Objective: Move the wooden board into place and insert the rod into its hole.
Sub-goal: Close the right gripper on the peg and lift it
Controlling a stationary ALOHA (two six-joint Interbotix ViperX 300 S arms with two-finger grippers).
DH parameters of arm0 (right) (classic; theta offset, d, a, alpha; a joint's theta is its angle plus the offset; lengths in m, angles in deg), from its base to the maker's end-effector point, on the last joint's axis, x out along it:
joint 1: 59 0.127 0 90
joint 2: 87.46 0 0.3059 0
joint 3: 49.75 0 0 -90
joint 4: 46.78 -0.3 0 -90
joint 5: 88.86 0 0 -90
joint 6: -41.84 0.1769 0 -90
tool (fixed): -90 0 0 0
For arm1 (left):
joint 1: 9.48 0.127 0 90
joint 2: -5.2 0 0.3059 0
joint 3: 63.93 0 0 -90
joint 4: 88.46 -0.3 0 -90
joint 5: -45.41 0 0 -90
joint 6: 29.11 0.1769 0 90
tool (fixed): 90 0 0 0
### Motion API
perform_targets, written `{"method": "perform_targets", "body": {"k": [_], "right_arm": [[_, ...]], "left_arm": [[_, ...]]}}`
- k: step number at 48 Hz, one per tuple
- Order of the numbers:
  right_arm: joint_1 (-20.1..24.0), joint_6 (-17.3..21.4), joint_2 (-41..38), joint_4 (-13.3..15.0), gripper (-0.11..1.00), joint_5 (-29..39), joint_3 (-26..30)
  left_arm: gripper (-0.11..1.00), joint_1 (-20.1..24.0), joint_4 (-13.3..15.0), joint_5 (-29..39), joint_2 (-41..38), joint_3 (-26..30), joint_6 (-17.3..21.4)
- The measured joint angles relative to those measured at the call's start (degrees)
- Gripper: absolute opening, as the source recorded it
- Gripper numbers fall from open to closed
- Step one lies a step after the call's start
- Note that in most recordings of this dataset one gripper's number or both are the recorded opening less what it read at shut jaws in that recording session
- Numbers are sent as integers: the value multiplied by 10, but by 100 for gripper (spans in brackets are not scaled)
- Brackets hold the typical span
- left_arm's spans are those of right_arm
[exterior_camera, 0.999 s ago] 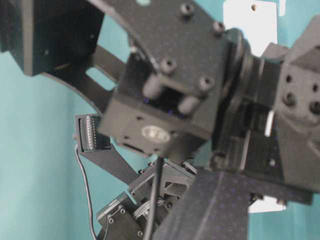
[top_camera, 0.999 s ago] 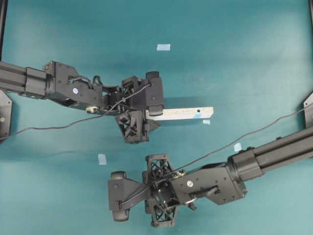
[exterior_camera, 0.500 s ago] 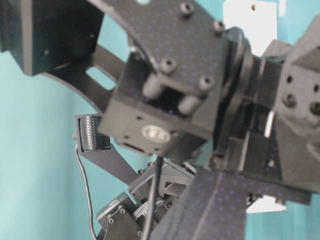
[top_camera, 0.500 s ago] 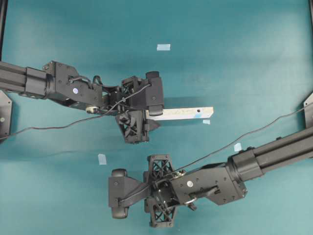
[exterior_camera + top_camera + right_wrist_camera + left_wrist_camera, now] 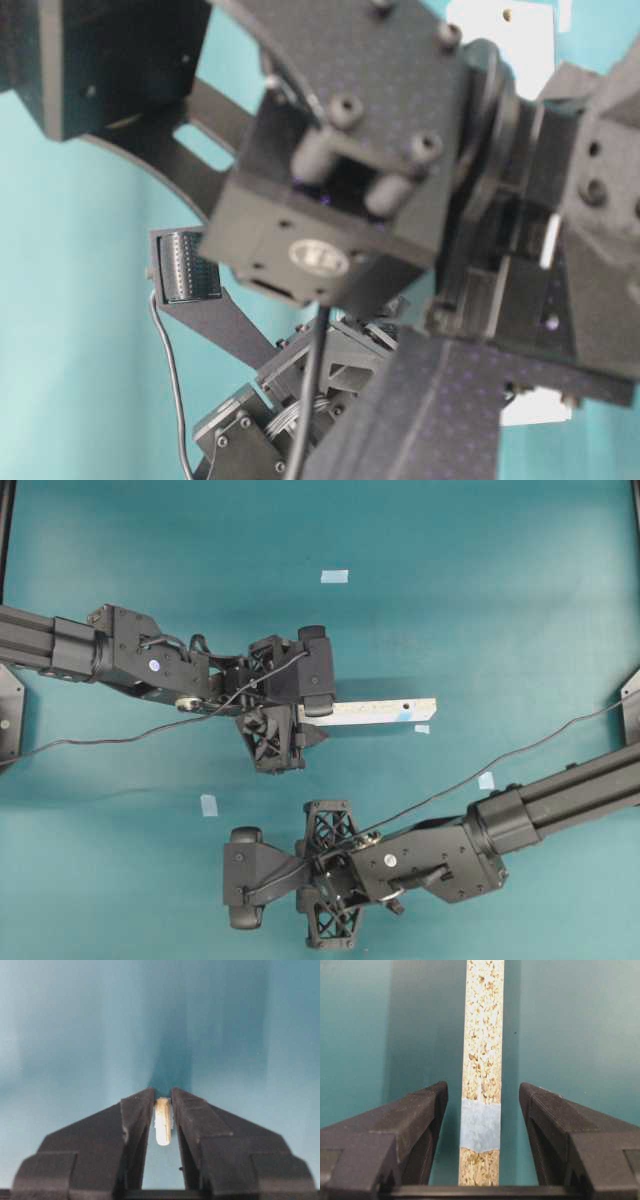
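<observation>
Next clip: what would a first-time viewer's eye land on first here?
Probably the pale wooden board at the table's middle, one end lying between the open fingers of the left end effector with gaps on both sides. Next, the tiny cream rod pinched at the fingertips of the right end effector, low in the overhead view. The table-level view is mostly blocked by black arm parts.

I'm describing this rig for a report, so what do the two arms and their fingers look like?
Both arms are matte black. The left arm and right arm have boxy housings with small round stickers, open lattice brackets at the wrists, and thin black cables trailing off. The fingers are black, wedge-shaped and angular.
</observation>
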Motion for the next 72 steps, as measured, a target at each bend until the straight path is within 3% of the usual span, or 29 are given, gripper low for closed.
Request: {"method": "perform_targets", "body": {"k": [7,15,30,47,54,72], "right_arm": [[0,0,-1,3,24,-1,0],[1,0,-1,11,10,-3,2],[1,1,-1,20,10,3,3],[-20,-1,65,76,10,1,-30],[-41,1,122,90,10,-46,-72],[-57,-1,223,93,10,-208,-208]], "left_arm": [[58,1,1,0,0,0,0],[58,1,0,0,0,0,0],[58,0,1,0,0,0,0],[58,0,1,0,0,0,0],[58,0,0,0,0,0,0],[57,-1,0,0,0,0,0]]}}
